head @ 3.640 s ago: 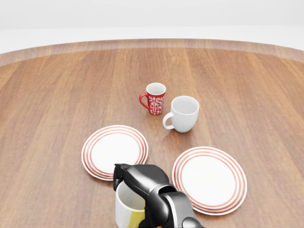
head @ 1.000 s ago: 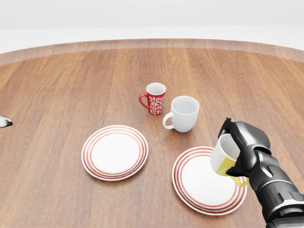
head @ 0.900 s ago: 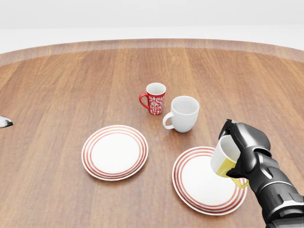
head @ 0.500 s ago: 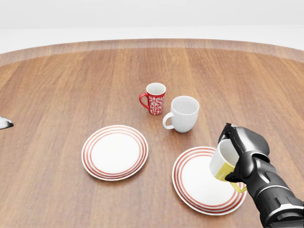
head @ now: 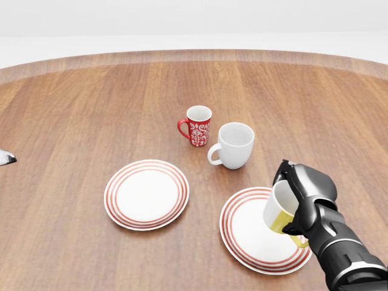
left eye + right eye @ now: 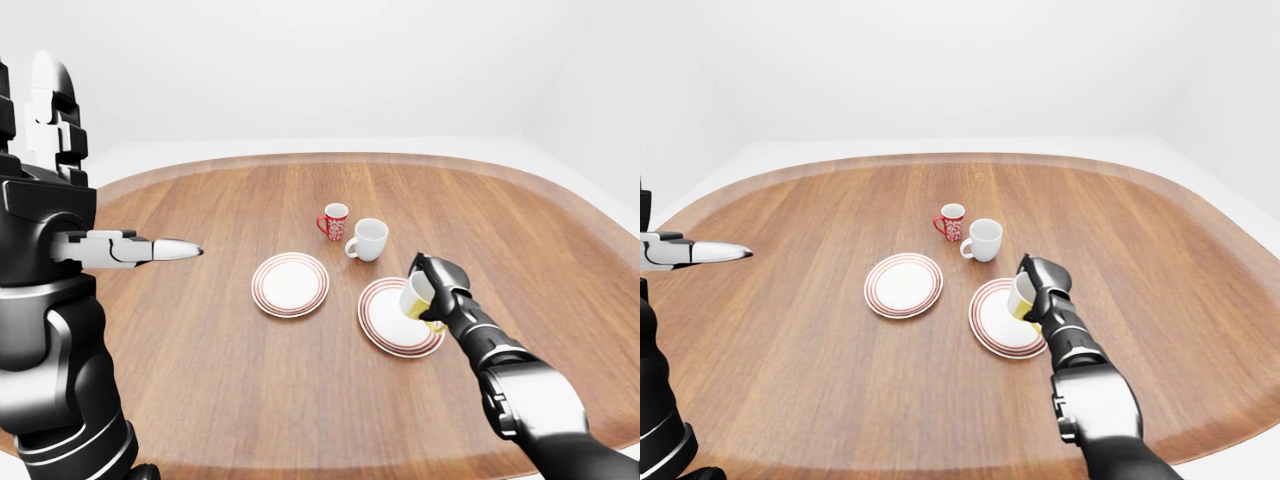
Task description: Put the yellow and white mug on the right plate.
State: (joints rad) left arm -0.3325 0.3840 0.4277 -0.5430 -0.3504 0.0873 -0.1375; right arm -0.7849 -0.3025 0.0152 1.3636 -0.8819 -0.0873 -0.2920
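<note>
While the black right hand [image 5: 303, 203] grips the yellow and white ceramic mug [image 5: 280, 210] (tilted, mouth toward head view's left), the mug hangs over the right edge of the right red-ringed white plate [image 5: 251, 233]. Left red-ringed plate [image 5: 146, 194] sits bare on the round wooden table [image 5: 91, 109]. Red patterned mug [image 5: 197, 125] and plain white mug [image 5: 233, 145] stand just beside each other above. Left hand [image 6: 120, 248] raised well apart, fingers extended.
</note>
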